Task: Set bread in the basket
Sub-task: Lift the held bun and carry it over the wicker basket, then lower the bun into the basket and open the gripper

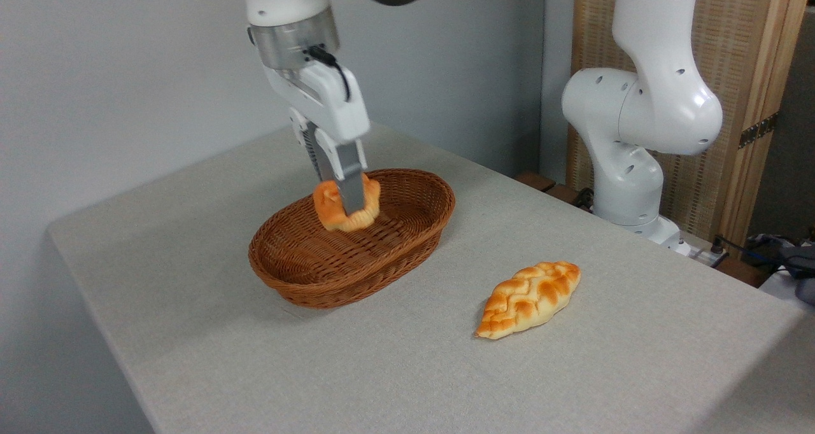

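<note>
— Camera view, fixed: where was the bread (331,210) relative to the gripper (349,210)?

— Right between its fingers. The near finger (351,189) ran down across the bun's front face, and the bun bulged out at 3 and 9 o'clock of it, so the jaws were closed on the bread, narrowed to the bun's thickness.

— Was the bun resting on anything?

— It hung tilted on edge over the basket (407,246), above the far half of the weave, toward 1 o'clock from the basket's middle. Whether its lower edge touched the basket floor, I could not tell.

— And the rest of the table (191,332)?

— A braided loaf (528,298) lay flat on the cloth at about 4 o'clock of the basket, well apart from it. The arm's white base (637,186) stood at the table's far edge, around 2 o'clock
</note>
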Available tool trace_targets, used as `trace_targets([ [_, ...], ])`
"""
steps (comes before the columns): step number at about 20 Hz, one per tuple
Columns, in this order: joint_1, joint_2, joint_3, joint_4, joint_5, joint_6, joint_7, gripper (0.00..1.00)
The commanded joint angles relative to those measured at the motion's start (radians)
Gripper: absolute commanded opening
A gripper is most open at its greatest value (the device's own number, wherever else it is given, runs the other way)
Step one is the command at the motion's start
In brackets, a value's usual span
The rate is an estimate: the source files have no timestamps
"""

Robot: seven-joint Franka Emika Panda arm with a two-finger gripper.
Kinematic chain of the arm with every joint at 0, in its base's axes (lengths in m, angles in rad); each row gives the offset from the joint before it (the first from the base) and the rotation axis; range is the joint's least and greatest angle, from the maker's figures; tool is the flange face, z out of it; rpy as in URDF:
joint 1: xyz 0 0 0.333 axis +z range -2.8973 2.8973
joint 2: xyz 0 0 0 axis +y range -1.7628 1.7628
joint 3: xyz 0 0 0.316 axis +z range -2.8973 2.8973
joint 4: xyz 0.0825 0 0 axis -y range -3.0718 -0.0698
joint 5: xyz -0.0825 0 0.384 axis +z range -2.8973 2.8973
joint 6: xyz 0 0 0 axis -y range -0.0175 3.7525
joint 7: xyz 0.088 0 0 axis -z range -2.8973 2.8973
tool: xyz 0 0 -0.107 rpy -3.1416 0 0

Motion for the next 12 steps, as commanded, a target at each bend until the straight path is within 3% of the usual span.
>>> trace_targets([
  [1, -0.056, 0.056, -0.017, -0.001, -0.01, 0.03, -0.087, 0.63],
  [2, -0.072, 0.077, -0.017, -0.001, -0.007, 0.068, -0.109, 0.63],
  [4, -0.102, 0.123, -0.017, -0.001, 0.003, 0.155, -0.168, 0.78],
  [6, -0.102, 0.139, -0.017, -0.001, 0.003, 0.171, -0.178, 1.0],
  [12, -0.102, 0.142, -0.012, 0.001, 0.004, 0.177, -0.17, 1.0],
])
